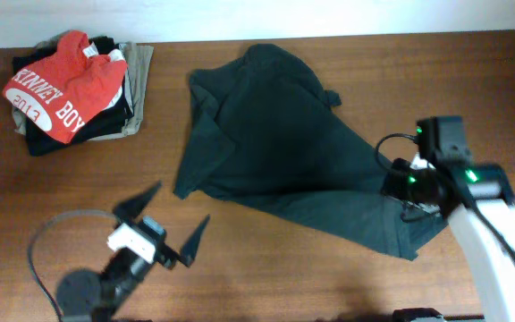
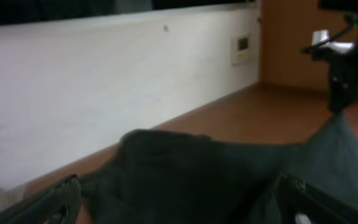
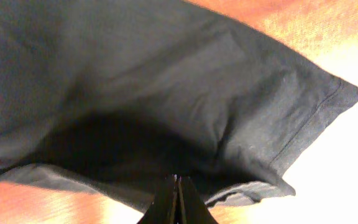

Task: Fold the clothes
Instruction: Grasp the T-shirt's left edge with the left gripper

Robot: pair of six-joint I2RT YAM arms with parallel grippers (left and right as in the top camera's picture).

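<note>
Diagonally, the T-shirt [image 1: 275,143] lies far-left to near-right on the table [image 1: 329,286]. Right gripper [image 3: 176,198]: jaws pinched on its near-right hem. Left gripper [image 1: 184,201]: spread wide, empty, just off the near-left corner, the nearer arm there.

A red T-shirt [image 1: 65,85] tops the folded pile [image 1: 134,98].

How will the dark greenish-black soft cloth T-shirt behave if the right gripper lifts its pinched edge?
Likely floppy: the dark greenish-black T-shirt tents up toward the right gripper and wrinkles. Probably light: thin hemmed cloth. The rest would likely drag across the wooden table.
</note>
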